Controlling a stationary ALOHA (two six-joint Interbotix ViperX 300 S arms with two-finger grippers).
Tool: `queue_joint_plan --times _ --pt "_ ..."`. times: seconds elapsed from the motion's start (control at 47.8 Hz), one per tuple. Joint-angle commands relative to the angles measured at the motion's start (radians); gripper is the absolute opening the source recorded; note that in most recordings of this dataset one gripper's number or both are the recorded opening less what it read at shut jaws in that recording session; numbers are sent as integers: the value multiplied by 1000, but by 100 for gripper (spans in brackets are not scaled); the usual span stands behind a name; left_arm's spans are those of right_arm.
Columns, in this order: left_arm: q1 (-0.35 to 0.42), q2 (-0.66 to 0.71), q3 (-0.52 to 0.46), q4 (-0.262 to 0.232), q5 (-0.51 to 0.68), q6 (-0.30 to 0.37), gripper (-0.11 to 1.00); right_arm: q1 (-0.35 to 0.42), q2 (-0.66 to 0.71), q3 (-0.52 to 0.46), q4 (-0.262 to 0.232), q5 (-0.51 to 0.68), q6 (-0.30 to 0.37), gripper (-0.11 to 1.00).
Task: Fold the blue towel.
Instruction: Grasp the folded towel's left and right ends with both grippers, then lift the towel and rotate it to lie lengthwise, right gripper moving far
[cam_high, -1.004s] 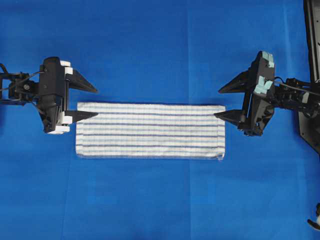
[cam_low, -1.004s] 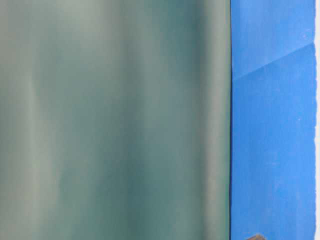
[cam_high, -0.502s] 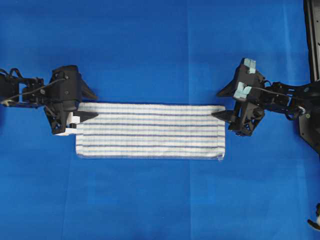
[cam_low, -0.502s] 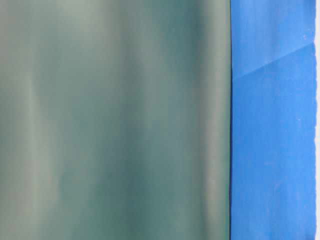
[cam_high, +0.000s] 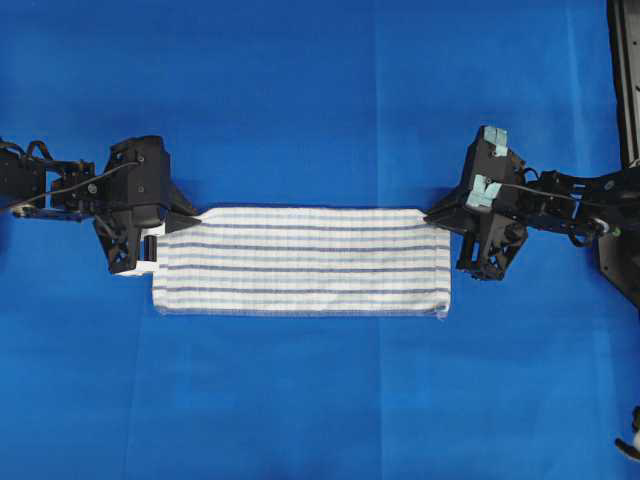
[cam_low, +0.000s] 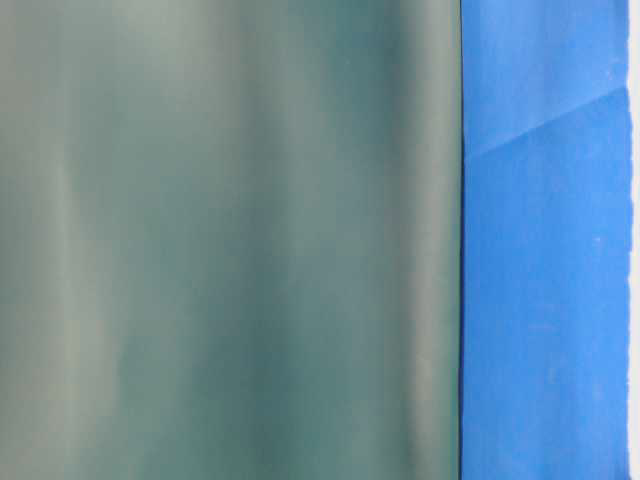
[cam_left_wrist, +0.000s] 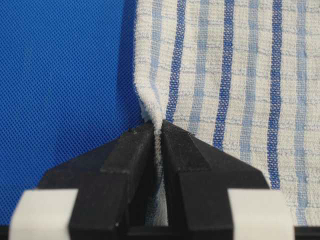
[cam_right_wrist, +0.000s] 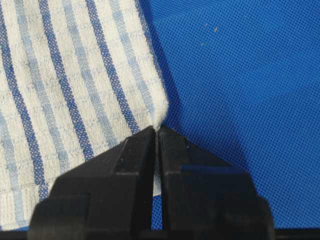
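A plain blue sheet (cam_high: 320, 100) covers the surface. On its middle lies the blue towel (cam_high: 300, 262), a long striped rectangle, flat except at its far corners. The left tool (cam_high: 188, 218) is clamped on the far left corner, the right tool (cam_high: 432, 217) on the far right corner, both pinching cloth.

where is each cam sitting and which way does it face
Overhead: above, looking straight down; both arms, left claw and right claw shut on the blue towel on the blue sheet.
Table-level: blurred grey-green surface fills it; no robot visible.
Left wrist: over the claw at its pinched towel edge.
Right wrist: likewise, opposite end.
Both wrist views and overhead share the towel.
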Motion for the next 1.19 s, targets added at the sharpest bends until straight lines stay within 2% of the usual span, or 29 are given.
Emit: queue_joint_plan --times 0.0,0.167,0.314,0.67,0.921,1.025,1.172 --pt "-3 -8 -11 -2 12 0 4 0 -8 -6 0 0 -2 2" --pt "-3 -46 -17 -2 55 6 4 0 -40 -6 0 5 -2 2" --pt "-3 -132 -35 -2 135 8 4 -2 -118 -3 -2 20 -8 2" --pt "-14 -333 -100 -2 356 2 4 -28 -368 -18 -18 193 -29 2" --pt "-51 -347 -106 -2 362 -14 4 -28 -383 -28 -18 213 -31 2" --pt "-67 -342 -118 -2 360 -57 4 -34 -367 -44 -21 206 -35 2" --pt "-117 -322 -140 -2 318 -124 4 -81 -339 -83 -41 204 -49 2"
